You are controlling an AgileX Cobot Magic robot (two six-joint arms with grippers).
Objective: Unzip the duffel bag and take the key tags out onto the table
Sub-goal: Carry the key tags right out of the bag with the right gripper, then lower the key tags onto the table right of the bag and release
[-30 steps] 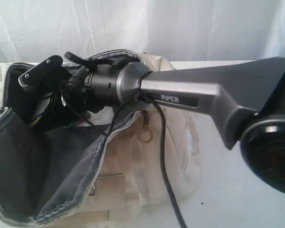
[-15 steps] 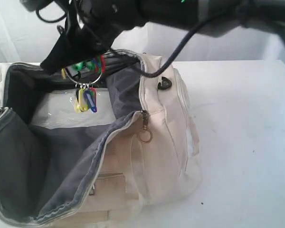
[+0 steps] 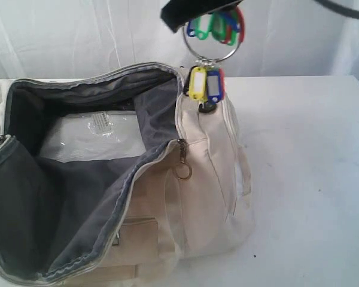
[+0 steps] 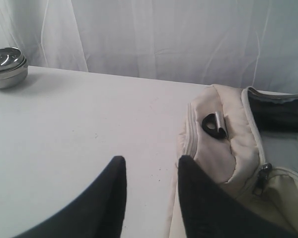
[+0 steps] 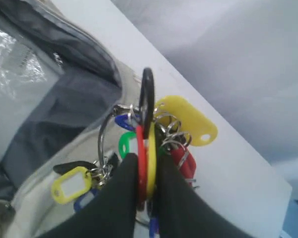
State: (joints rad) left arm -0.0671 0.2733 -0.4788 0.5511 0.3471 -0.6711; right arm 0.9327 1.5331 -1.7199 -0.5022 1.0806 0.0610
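Note:
The cream duffel bag (image 3: 191, 197) lies unzipped on the white table (image 3: 311, 179), its dark grey lining showing. My right gripper (image 3: 197, 11) hangs above the bag's right end, shut on the key tags (image 3: 214, 36): red, green, yellow and blue tags on a metal ring, with a yellow and a blue tag dangling lowest. In the right wrist view the fingers (image 5: 174, 188) pinch a red and a yellow tag, the key tags (image 5: 146, 144) over the bag's edge (image 5: 49, 163). My left gripper (image 4: 150, 166) stands open and empty over the table (image 4: 89, 119), beside the bag's end (image 4: 223, 144).
A clear plastic packet with a barcode label (image 3: 96, 134) lies inside the bag. A steel bowl (image 4: 7, 67) sits far off on the table. A zip pull ring (image 3: 182, 170) hangs at the bag's opening. White curtain behind.
The right gripper has lifted the key tags out of the bag's inside and carried them up and to the right, over the bag's right end. The arm has left most of the view.

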